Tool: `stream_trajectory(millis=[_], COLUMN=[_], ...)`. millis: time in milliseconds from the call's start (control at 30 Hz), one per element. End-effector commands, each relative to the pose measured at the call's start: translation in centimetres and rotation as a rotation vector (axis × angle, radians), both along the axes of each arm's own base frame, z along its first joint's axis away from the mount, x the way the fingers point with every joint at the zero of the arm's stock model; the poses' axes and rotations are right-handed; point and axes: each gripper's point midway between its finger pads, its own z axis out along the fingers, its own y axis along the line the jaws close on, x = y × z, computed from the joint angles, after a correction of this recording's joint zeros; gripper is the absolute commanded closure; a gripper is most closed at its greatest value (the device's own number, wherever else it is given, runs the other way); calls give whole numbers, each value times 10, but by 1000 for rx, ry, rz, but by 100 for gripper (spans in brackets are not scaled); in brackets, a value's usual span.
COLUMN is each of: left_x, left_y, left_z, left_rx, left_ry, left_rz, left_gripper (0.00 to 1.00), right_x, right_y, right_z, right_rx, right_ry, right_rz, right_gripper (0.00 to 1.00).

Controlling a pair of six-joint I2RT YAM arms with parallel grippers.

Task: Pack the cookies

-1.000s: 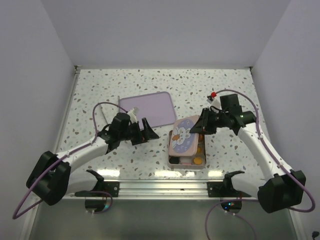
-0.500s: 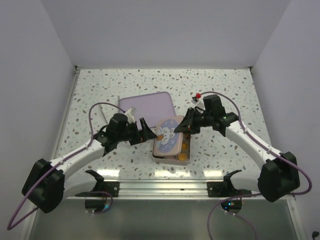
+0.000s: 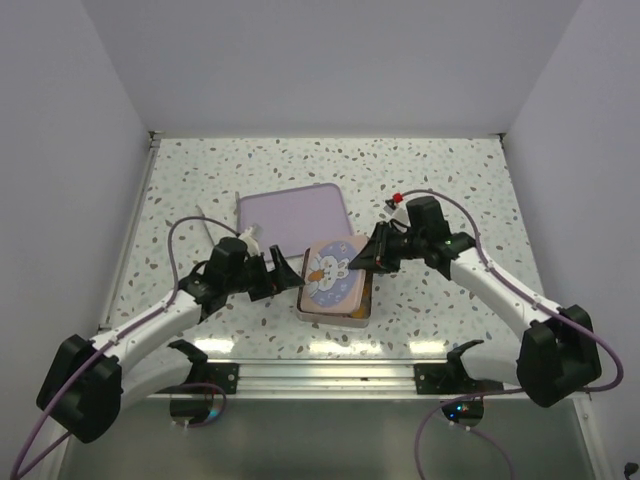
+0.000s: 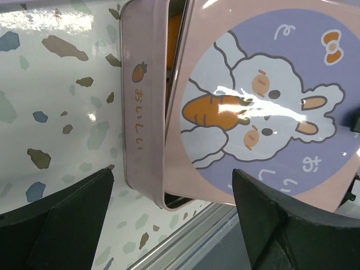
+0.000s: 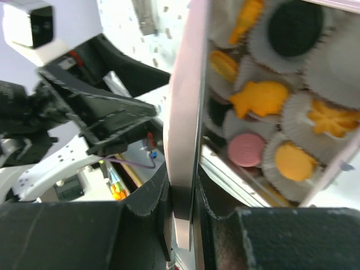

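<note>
The cookies (image 5: pixel 247 149), orange, black and one pink, sit in white paper cups inside a pink tin (image 4: pixel 140 112). My right gripper (image 5: pixel 183 197) is shut on the edge of the rabbit lid (image 5: pixel 185 112), holding it tilted over the tin. From above, the lid (image 3: pixel 335 275) hides nearly all of the tin (image 3: pixel 362 303), with the right gripper (image 3: pixel 368 255) at its far right corner. My left gripper (image 4: pixel 173 174) is open beside the tin's near left corner, its jaws either side of that corner without touching. In the top view the left gripper (image 3: pixel 290 272) is just left of the lid.
A lilac rectangular tray (image 3: pixel 295 215) lies flat behind the tin. A metal rail (image 3: pixel 320 372) runs along the table's near edge, close to the tin. White walls stand to the left, right and back.
The lid and the tin beneath it have shifted left toward the left gripper, and the lid now covers far more of the tin. The left arm drew back slightly.
</note>
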Motion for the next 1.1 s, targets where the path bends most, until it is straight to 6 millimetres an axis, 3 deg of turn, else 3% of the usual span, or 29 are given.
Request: stream_trajectory(millis=[0, 67, 200, 233, 267, 300, 433, 600, 767, 1067], left_x=[4, 7, 10, 11, 12, 12, 13, 9, 5, 7], left_y=[-2, -4, -7, -8, -8, -9, -9, -8, -6, -6], left_z=[0, 3, 5, 5, 6, 7, 5, 4, -1, 1], left_rx=[-7, -16, -15, -14, -14, -15, -22, -30, -27, -29], left_ry=[-23, -32, -36, -38, -40, -44, -44, -40, -30, -34], left_rz=[-11, -16, -30, -33, -34, -36, -36, -31, -29, -26], left_gripper=[8, 8, 8, 8, 8, 8, 8, 8, 8, 8], right_x=[-17, -25, -26, -25, -26, -26, -28, -36, -33, -28], right_y=[-12, -16, -22, -25, -27, -30, -48, -62, -73, -71], right_z=[-27, -45, -53, -53, -53, -54, -63, -75, -74, -75], right_rx=[-23, -41, -68, -74, -82, -95, -169, -244, -320, -323], right_ry=[41, 76, 90, 87, 88, 88, 92, 111, 94, 92], right_rz=[-2, 1, -5, -12, -10, -18, -38, -32, -28, -22], right_gripper=[100, 100, 97, 91, 76, 70, 54, 46, 43, 44])
